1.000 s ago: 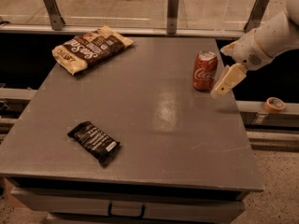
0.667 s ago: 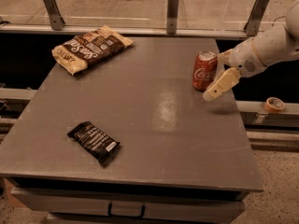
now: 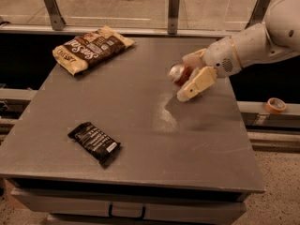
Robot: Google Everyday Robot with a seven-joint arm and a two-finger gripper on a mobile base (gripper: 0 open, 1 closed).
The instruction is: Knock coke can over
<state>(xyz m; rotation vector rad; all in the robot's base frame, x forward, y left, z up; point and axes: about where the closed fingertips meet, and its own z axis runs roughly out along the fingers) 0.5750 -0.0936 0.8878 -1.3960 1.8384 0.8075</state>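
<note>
The red coke can (image 3: 180,73) is tipped over to the left on the right part of the grey table (image 3: 140,139), with its silver top facing left and toward the camera. My gripper (image 3: 184,78) comes in from the right, and its cream fingers (image 3: 196,84) are spread on either side of the can. One finger is behind the can and one is in front of it. The gripper is open and hides part of the can's body.
A brown-and-cream chip bag (image 3: 91,48) lies at the table's back left. A black snack packet (image 3: 95,143) lies at the front left. A roll of tape (image 3: 275,105) sits on a ledge to the right of the table. A railing runs behind the table.
The gripper swept left into the can. The can stood upright before and now leans over to the left between the fingers.
</note>
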